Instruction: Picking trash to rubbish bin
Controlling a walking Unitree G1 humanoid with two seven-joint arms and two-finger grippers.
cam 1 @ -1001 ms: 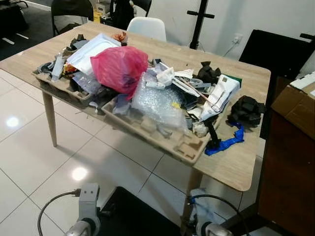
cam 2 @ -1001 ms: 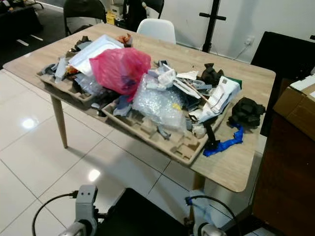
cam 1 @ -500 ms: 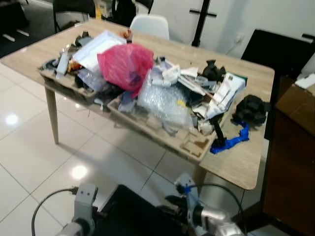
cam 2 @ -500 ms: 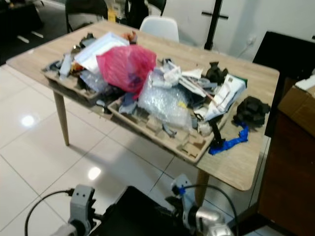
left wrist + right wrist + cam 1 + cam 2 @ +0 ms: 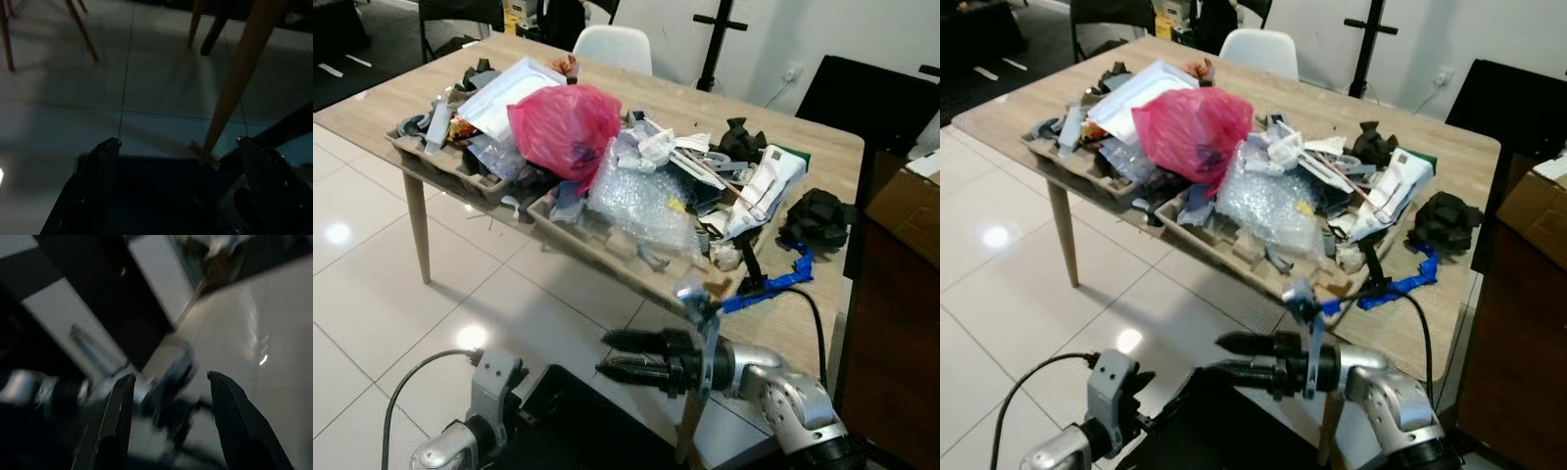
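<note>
Below the table (image 5: 822, 323) edge, the right pincer (image 5: 603, 354) hangs slightly parted and empty; no writing is legible.

One worktop (image 5: 808, 338), two cardboard pulp trays (image 5: 607, 250), one pink plastic bag (image 5: 570, 127), one bubble-wrap bundle (image 5: 641, 201), one blue strip (image 5: 773, 286), one white chair (image 5: 615, 47)

The counter (image 5: 803, 333) was a light wood grain, and the trash on it sat in beige-brown cardboard trays (image 5: 636, 274), with a bright pink plastic bag (image 5: 566, 127), clear bubble wrap (image 5: 641, 201) and a blue strip (image 5: 773, 284) standing out. Near the far edge was a crumpled black lump (image 5: 815, 217). The floor (image 5: 372, 294) was glossy white tile with thin dark grout lines, and the right pincer (image 5: 612, 354) had black fingers on a silver arm.
</note>
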